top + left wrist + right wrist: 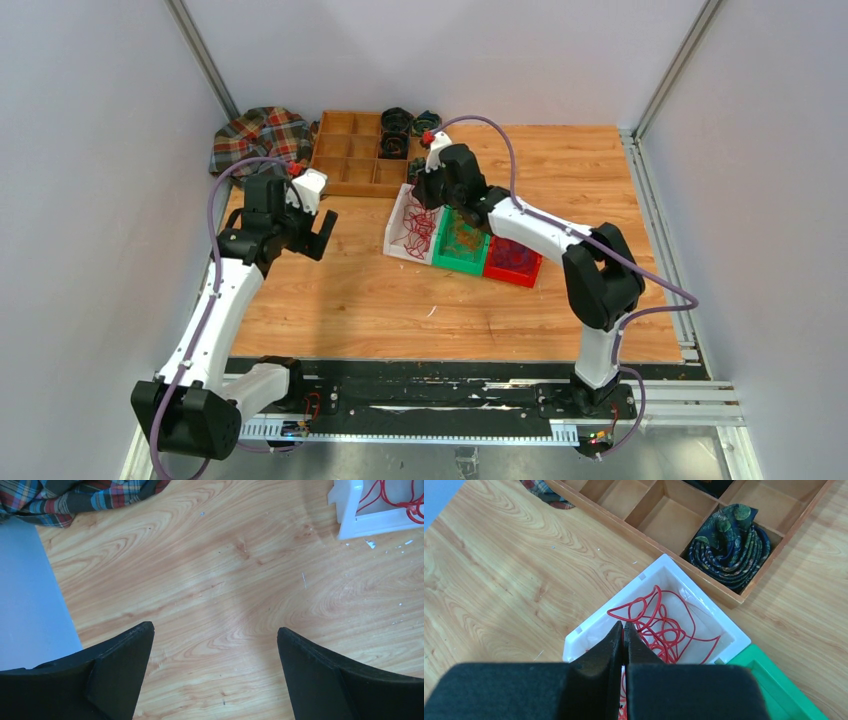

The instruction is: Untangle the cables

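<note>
Left gripper (212, 628) hangs wide open over the table (225, 570), well left of the white bin (616, 602). Right gripper (623, 626), fingers pressed together, sits just above the red cables (664, 625) in that bin; whether it pinches a strand cannot be told.

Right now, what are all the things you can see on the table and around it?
table: one, light wood, under everything
white bin: one, white, mid-table, left of the bin row
red cables: one loopy bunch, red, in the white bin
green bin: one, green, middle of the row
orange cables: one bunch, orange-brown, in the green bin
red bin: one, red, right of the row
purple cables: one bunch, purplish, in the red bin
wooden tray: one, brown, far side
dark rolls: four, dark, tray's right end
plaid cloth: one, checked, far left corner
left pincer: one, black, open over bare table
right pincer: one, black, shut over the white bin
</note>
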### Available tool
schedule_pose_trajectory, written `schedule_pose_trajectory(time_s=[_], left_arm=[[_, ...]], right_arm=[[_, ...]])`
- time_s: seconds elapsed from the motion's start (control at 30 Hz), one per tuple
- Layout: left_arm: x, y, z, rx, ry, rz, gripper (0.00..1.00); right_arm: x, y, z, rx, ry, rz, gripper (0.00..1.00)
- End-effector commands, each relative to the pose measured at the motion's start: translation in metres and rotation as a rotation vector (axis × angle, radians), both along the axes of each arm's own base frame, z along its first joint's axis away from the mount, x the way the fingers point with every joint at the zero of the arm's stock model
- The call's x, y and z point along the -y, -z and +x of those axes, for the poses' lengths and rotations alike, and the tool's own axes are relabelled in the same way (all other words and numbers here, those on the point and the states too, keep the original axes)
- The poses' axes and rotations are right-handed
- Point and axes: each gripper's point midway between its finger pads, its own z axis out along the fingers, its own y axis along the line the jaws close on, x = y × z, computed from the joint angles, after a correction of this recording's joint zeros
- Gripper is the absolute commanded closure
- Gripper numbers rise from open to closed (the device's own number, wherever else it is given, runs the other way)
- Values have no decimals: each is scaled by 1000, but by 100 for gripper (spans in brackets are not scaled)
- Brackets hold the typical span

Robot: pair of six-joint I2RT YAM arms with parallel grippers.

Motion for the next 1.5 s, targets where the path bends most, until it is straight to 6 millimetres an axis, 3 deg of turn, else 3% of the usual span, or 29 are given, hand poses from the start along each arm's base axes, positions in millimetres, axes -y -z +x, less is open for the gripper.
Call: schedule_pose_trajectory(time_s=[0.0, 0.07, 0.2, 0.33, 0.47, 0.53, 0.6, 0.73, 0.77, 0.87, 0.9, 1.03, 1.23, 1.47], left_arm=[[0, 1, 0, 13, 1, -8, 2], [-1, 2, 0, 24, -8, -12, 2], [-11, -9, 10, 112, -95, -27, 2], [-11, -13, 15, 136, -94, -38, 2], [-12, -9, 24, 158, -101, -60, 2], [-8, -3, 30, 171, -101, -104, 2], [-1, 9, 35, 190, -92, -149, 2], [5, 51, 41, 241, -99, -208, 2], [7, 52, 46, 288, -96, -226, 2], [9, 73, 46, 328, -102, -256, 2], [9, 72, 50, 365, -99, -264, 2], [10, 89, 49, 392, -90, -269, 2], [2, 84, 58, 467, -107, -230, 2], [-10, 82, 72, 492, -165, -197, 2]], right_arm=[[-2, 7, 13, -12, 17, -1, 99], [-2, 14, 13, -26, 22, -3, 98], [-3, 5, 8, -10, 3, 1, 67], [13, -24, 3, 64, 41, -28, 46], [47, -69, -13, 159, 118, -34, 29], [78, -80, -29, 201, 182, -58, 27], [123, -86, -44, 255, 311, -100, 26], [242, -87, -81, 403, 727, -173, 26], [273, -88, -93, 471, 842, -181, 26], [346, -58, -130, 514, 1122, -194, 25], [366, -47, -140, 502, 1200, -197, 25], [417, 10, -168, 376, 1378, -261, 25], [437, 57, -174, 293, 1455, -323, 27], [431, 62, -144, 296, 1391, -428, 26]])
